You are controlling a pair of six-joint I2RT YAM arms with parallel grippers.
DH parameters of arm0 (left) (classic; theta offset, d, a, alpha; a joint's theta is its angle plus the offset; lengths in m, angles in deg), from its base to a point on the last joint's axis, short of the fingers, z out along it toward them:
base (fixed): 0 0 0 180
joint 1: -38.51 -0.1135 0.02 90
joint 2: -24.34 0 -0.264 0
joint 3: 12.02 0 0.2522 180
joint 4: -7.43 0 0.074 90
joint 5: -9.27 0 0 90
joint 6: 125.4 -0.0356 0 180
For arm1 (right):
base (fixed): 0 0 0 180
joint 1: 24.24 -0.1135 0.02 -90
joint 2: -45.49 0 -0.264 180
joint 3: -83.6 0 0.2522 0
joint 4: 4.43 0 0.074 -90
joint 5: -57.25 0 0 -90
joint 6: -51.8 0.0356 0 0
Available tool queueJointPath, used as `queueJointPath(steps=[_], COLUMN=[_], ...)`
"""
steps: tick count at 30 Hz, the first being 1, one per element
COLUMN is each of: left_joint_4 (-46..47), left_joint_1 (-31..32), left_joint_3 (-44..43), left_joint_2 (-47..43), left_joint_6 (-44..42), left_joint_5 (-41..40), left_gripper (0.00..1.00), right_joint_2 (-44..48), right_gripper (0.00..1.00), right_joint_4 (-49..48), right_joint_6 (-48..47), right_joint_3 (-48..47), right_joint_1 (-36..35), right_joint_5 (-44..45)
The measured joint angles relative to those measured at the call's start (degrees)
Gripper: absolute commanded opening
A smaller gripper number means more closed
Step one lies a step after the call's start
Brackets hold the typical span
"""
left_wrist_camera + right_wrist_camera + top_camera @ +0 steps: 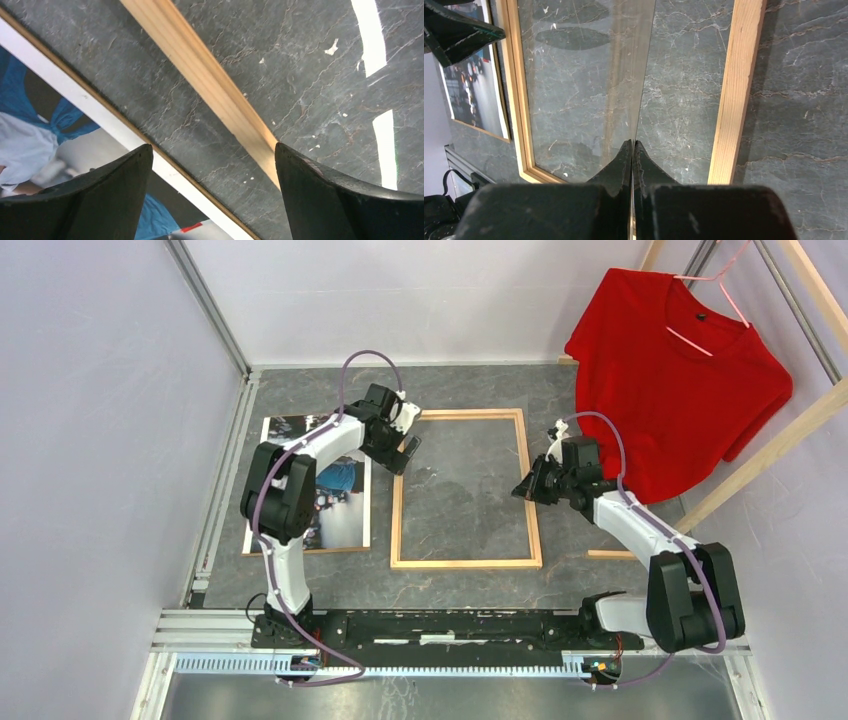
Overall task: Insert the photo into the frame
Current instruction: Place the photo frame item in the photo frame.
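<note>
The light wooden frame (464,563) lies flat in the middle of the dark table, and the tabletop shows through it. The photo (340,502) lies flat just left of it, white-edged, on a thin brown backing. My left gripper (405,452) is open and empty, low over the gap between the photo (60,125) and the frame's left rail (200,70). My right gripper (633,145) is shut on the edge of a clear sheet (584,90) and holds it tilted up over the frame's opening, inside the right rail (736,90).
A red T-shirt (670,370) hangs on a wooden-beam rack (770,455) at the back right. A short wooden strip (610,553) lies right of the frame. A metal wall rail (215,500) borders the left, and the arms' mounting rail (440,625) the front.
</note>
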Motion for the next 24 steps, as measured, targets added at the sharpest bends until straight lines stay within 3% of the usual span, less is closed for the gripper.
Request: queueJointPath(steps=[3,8,10,24], left_joint_4=[0.07,-0.52,-0.44,4.79], left_joint_1=[0.35,0.72,0.81,-0.09], left_joint_3=[-0.79,-0.83,-0.66,8.66], left_joint_2=[1.16,2.84,2.99,-2.60], left_joint_6=[0.87,1.27,1.27,0.42], left_joint_5=[0.85,1.40,1.03,-4.85], left_gripper=[0.88,0.66,0.62,0.64], right_joint_2=[0.79,0.87,0.87,-2.27], right_gripper=[0.03,0.04,0.05,0.07], right_joint_4=[0.39,-1.62,-3.13,-11.34], right_joint_6=[-0.52,0.68,1.81,9.03], right_joint_3=[0.00,0.98,2.05,4.66], right_joint_1=[0.22,0.26,0.24,-5.81], right_joint_5=[-0.90,-3.74,-5.03,-7.26])
